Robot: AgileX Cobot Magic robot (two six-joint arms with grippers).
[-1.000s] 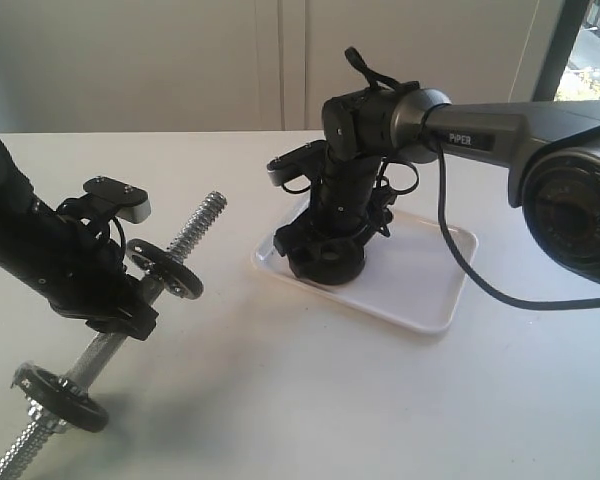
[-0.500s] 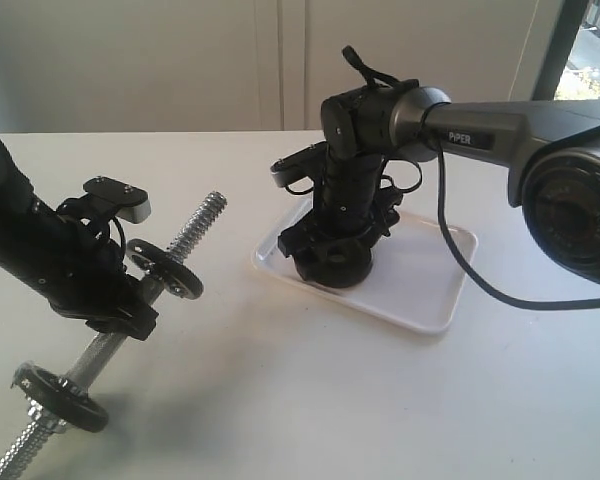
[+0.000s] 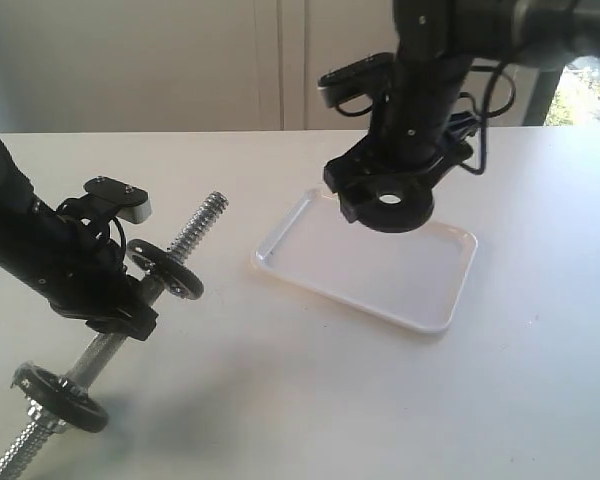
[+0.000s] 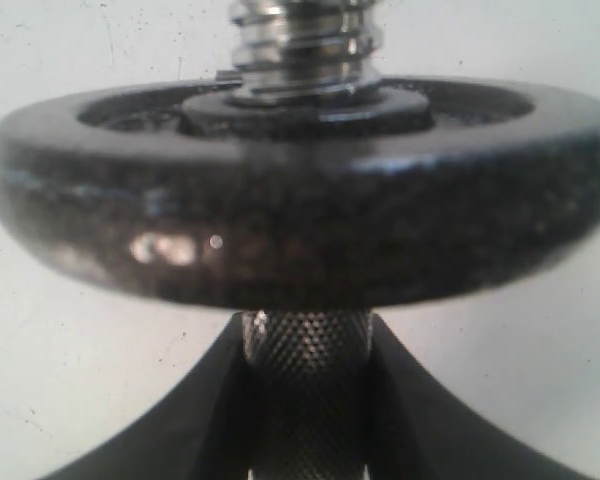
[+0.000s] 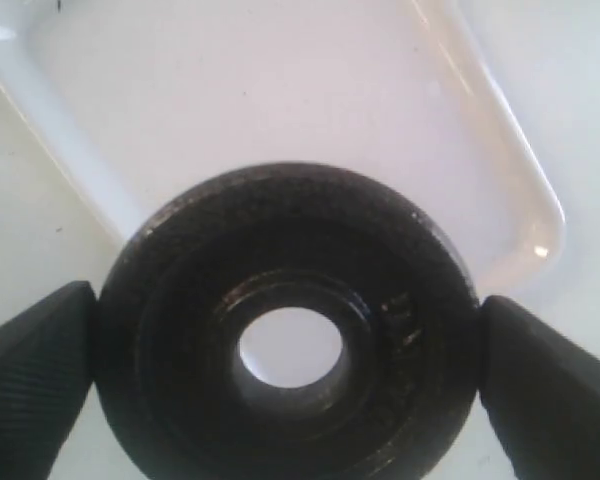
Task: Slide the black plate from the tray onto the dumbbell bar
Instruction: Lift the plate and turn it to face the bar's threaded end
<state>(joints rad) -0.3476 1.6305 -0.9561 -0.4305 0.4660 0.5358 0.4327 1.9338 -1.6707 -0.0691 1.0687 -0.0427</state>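
Above the tray (image 3: pixel 380 285) — the black plate (image 3: pixel 410 212) is held aloft, the carrying step in hand.
Exterior view: the plate is pinched by the right gripper (image 3: pixel 388 192), well apart from the dumbbell bar (image 3: pixel 170 262). Left wrist view: the bar is clamped by the left gripper (image 4: pixel 305 420) beneath a mounted disc (image 4: pixel 300 220). Right wrist view: the rim is gripped on both sides — next, by judgement, its hole must be aligned with the threaded end (image 3: pixel 212 207).

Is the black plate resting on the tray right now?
No, the right hand holds the black plate lifted clear above the tray.
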